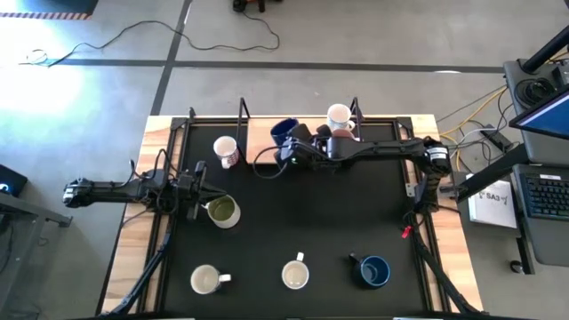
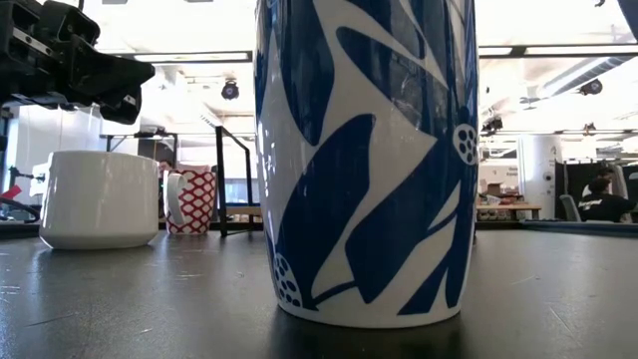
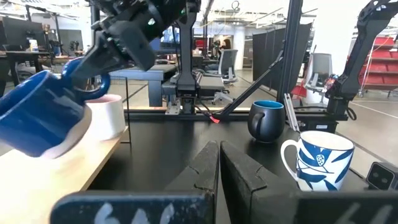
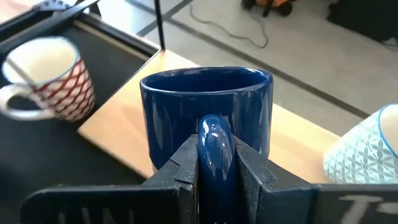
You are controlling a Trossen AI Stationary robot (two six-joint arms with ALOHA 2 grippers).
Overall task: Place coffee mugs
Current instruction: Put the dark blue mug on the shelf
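Our right hand (image 4: 214, 163) pinches the dark blue mug (image 4: 206, 115) by its handle, tilted near the surface's (image 1: 338, 222) far edge; left hand (image 1: 201, 190) closed, empty.

Lettering can be read on the white box beside the laptop

Around your desk (image 1: 160, 133), with its wooden edge strips, you have a grey concrete floor (image 1: 373, 36) crossed by dark seams, and a black cable (image 1: 178, 31) snakes over it beyond the far edge. Off the right edge sit a laptop (image 1: 544, 191) and a monitor (image 1: 547, 116). Level across, you look into a bright open workshop with ceiling lights (image 2: 558, 60), office chairs (image 3: 227, 65) and dark partition panels (image 3: 267, 53).
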